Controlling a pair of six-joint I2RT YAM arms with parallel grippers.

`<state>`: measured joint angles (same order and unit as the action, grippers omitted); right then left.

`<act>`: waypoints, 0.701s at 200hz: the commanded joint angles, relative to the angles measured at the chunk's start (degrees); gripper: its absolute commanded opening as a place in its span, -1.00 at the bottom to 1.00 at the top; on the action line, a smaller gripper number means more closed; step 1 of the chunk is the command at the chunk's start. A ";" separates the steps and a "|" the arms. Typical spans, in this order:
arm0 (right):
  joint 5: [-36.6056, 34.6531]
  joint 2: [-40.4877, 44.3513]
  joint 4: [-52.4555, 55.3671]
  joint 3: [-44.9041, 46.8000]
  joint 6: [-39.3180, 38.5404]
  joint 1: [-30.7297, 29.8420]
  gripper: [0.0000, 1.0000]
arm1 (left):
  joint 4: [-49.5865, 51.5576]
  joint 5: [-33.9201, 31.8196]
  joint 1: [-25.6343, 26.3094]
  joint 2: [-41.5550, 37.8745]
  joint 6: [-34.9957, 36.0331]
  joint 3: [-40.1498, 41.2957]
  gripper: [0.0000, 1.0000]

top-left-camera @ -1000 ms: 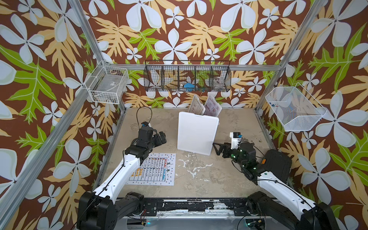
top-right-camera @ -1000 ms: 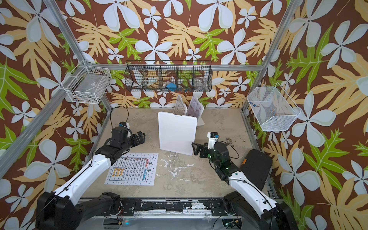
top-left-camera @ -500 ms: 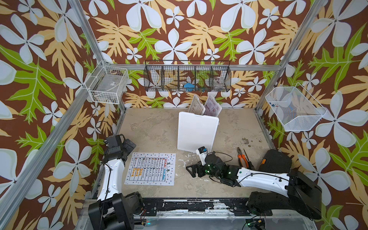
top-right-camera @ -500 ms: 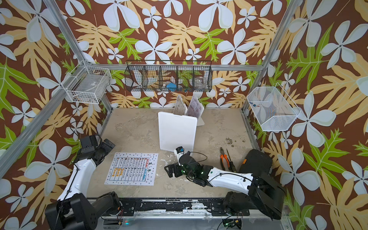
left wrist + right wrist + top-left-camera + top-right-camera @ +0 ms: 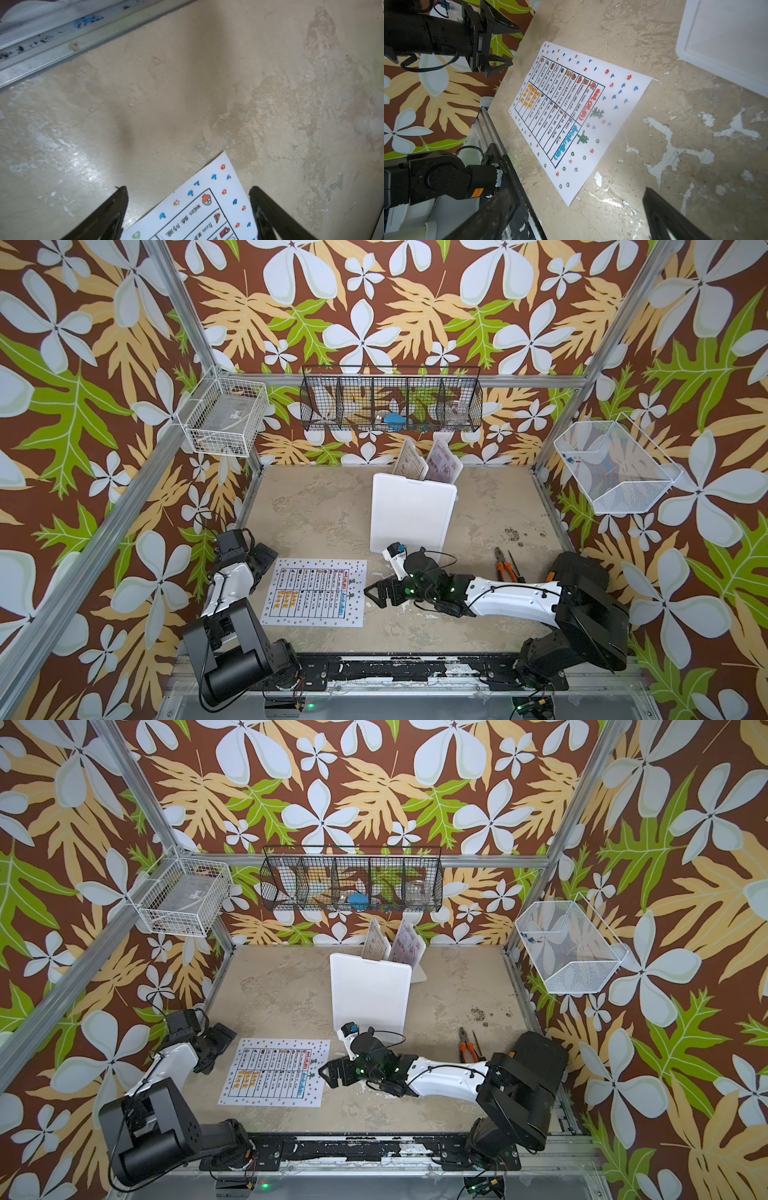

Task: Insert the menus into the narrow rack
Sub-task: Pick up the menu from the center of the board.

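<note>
Flat on the sandy table (image 5: 316,506), near the front left in both top views: the big white menu (image 5: 314,593) (image 5: 274,1073), with small colored dots round the edge and a chart of lines inside. Not in the rack. Held by neither arm.

Close by its far left corner, low over the table: the left end effector (image 5: 262,556) (image 5: 216,1042), spread wide and gripping nothing. In the left wrist view, that corner of the menu (image 5: 199,209) showing in the gap between the two black fingers (image 5: 119,199).

Just off the menu's right edge: the right end effector (image 5: 371,596) (image 5: 325,1073), also spread wide and empty, pointing at the sheet. In the right wrist view, the whole menu (image 5: 571,108) lying ahead of the dark fingers (image 5: 660,209), apart from them.

Farther back, in the middle of the table: the white rack (image 5: 411,518) (image 5: 368,994), standing up with a wide flat front. Behind that front, poking over the top and leaning a bit: the small menu with a dark edge (image 5: 409,460) (image 5: 375,940) and, right next to it, the pinkish menu (image 5: 444,462) (image 5: 407,944). Words on both too small to read.

Behind the right arm, lying on the table: orange-handled pliers (image 5: 504,566). Up on the back wall: a long black wire basket (image 5: 390,406).
</note>
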<state>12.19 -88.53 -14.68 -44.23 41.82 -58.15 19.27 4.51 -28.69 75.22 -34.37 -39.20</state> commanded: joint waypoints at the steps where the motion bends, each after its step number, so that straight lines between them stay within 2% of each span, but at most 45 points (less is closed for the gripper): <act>1: 0.73 -0.15 -0.75 -0.08 0.70 -0.03 1.00 | -1.40 1.79 -0.48 1.54 -1.37 0.31 0.82; 29: 0.49 0.16 -0.35 0.11 0.72 0.02 1.00 | -1.69 3.90 -0.49 2.56 -3.15 1.44 0.80; 140: -0.14 -0.40 0.47 0.06 0.87 0.05 0.99 | -0.99 4.43 -0.40 3.29 -5.13 4.86 0.79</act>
<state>12.40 -88.49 -14.28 -43.88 42.78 -58.13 15.81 8.25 -29.08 78.06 -38.85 -35.40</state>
